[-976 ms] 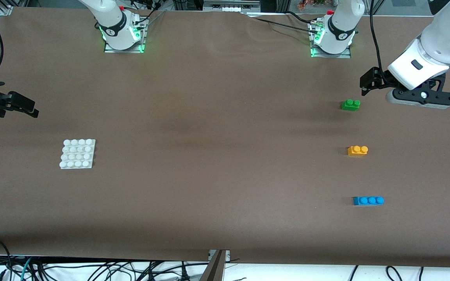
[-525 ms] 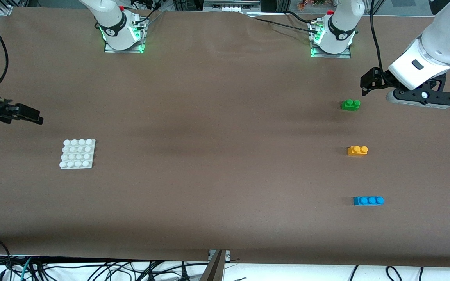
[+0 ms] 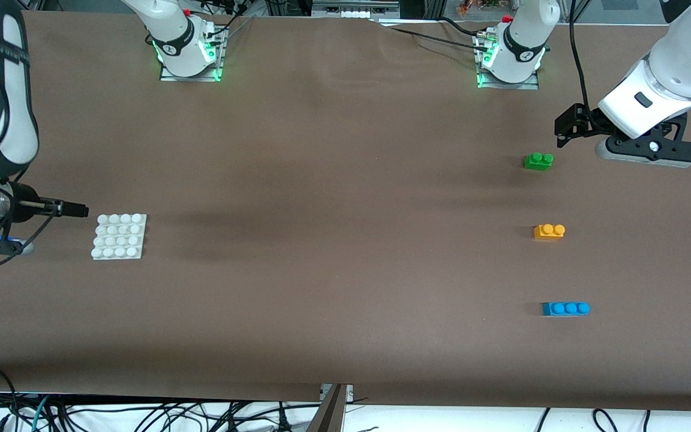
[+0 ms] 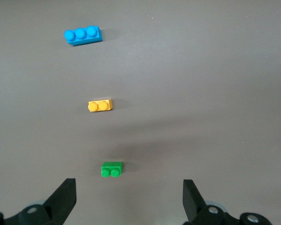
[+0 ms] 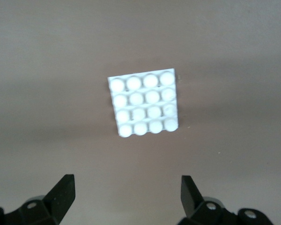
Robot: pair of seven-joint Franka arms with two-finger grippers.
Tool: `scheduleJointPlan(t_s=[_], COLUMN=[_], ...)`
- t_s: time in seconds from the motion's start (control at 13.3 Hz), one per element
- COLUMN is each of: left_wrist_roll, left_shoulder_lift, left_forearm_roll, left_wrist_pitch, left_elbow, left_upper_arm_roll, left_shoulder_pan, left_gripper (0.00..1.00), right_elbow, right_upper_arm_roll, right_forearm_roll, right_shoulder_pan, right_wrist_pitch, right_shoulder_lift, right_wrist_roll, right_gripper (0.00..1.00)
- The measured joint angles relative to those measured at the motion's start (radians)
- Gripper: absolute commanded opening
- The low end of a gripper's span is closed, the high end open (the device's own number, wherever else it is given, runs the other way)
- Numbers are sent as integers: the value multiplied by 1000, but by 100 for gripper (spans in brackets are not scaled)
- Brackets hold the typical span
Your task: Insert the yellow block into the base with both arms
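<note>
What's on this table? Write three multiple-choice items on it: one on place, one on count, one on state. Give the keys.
1. Which colour of brick lies nearest the front camera?
A. green
B. yellow
C. blue

2. How many studs does the base have?
A. 9
B. 16
C. 12

3. What state is the left end effector in?
A. open and empty
B. shut on a brick
C. shut on nothing

Key:
1. C: the blue brick shows lowest in the front view.
2. B: the studs form four rows of four.
3. A: the left wrist view shows its fingers wide apart with nothing between them.
</note>
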Motion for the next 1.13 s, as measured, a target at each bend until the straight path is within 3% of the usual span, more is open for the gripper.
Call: scheduleJointPlan(t_s=[0.68,1.13], left_wrist_roll=[0,0], left_shoulder_lift=[0,0], left_forearm_roll=[0,0], left_wrist_pitch=[0,0], left_elbow=[0,0], left_upper_arm_roll=[-3,-3], left_shoulder_pan=[0,0], left_gripper=[100,100], right_elbow=[-184,-209], right_upper_arm_roll=[-9,-15], right_forearm_roll=[-30,-30], right_shoulder_pan=[-5,-5], right_wrist_pitch=[310,408], right_shoulder_lift=[120,169], right_wrist_roll=[0,0], right_gripper=[100,100])
